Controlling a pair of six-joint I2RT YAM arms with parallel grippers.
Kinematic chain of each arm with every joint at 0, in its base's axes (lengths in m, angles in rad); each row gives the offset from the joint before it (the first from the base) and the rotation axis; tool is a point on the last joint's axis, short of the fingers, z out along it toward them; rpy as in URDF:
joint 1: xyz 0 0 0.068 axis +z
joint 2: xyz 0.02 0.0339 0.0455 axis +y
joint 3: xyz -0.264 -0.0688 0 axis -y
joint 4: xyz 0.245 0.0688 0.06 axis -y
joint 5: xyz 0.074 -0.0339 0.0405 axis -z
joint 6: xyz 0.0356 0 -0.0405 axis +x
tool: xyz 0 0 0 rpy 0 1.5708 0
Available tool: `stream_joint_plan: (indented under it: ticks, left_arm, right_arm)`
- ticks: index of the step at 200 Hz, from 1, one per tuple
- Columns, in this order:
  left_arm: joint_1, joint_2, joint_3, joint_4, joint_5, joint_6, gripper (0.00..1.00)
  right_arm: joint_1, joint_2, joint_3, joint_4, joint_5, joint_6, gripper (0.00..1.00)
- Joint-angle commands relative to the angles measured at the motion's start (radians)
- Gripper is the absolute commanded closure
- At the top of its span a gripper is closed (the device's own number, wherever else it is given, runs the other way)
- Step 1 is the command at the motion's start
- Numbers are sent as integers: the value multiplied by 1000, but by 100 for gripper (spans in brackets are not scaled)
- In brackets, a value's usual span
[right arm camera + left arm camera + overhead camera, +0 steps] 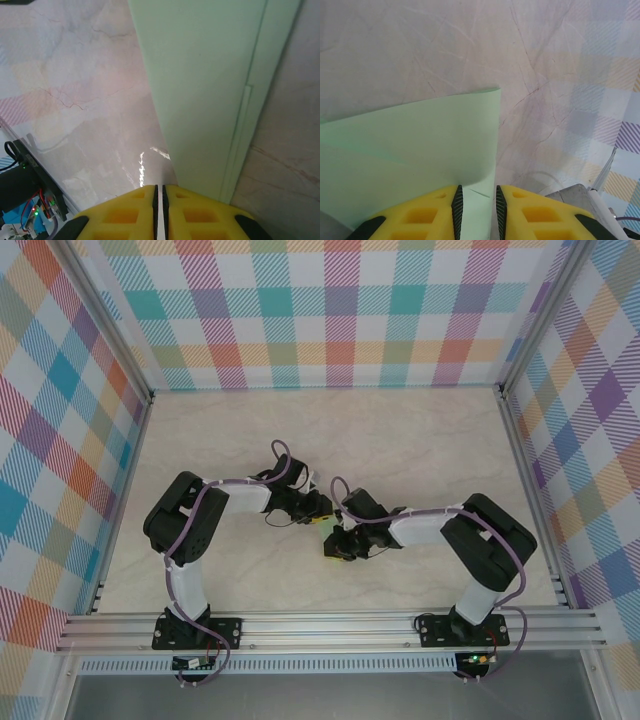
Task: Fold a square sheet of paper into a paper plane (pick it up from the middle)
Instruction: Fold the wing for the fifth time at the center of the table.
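The square sheet of paper (420,135) is pale green and folded into a long, narrow layered shape on the table. My left gripper (476,189) has its yellow fingers a narrow gap apart, with part of the sheet filling that gap. In the right wrist view the paper (210,75) stretches away as a long doubled strip with layered edges on its right. My right gripper (160,187) is nearly shut and empty over its near end. From above, both grippers meet at mid-table, left (322,512) and right (338,540), with a sliver of paper (326,537) between them.
The marbled beige table (420,440) stretches behind and to both sides of the arms. Plaid walls (330,310) enclose it at the back and sides. An aluminium rail (330,625) runs along the near edge by the arm bases.
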Motion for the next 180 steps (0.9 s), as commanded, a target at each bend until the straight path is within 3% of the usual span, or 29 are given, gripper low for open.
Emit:
stream_joint_plan:
  ticks: [1, 26, 69, 137, 180]
  left_arm:
    - [-2, 16, -17, -87, -96, 17, 73]
    - [-2, 16, -13, -88, -107, 15, 73]
    - [-2, 18, -28, -72, -81, 14, 73]
    - [-5, -45, -12, -77, -56, 22, 69]
    - [-4, -44, 36, -112, -64, 47, 67]
  right_arm:
    - [11, -19, -91, -54, -54, -9, 86]
    - [18, -77, -130, -97, -80, -36, 86]
    - [21, -178, -145, -180, -23, -54, 85]
    - [-5, -377, -66, -432, 451, 70, 69]
    - [-15, -438, -60, -471, 571, 134, 61]
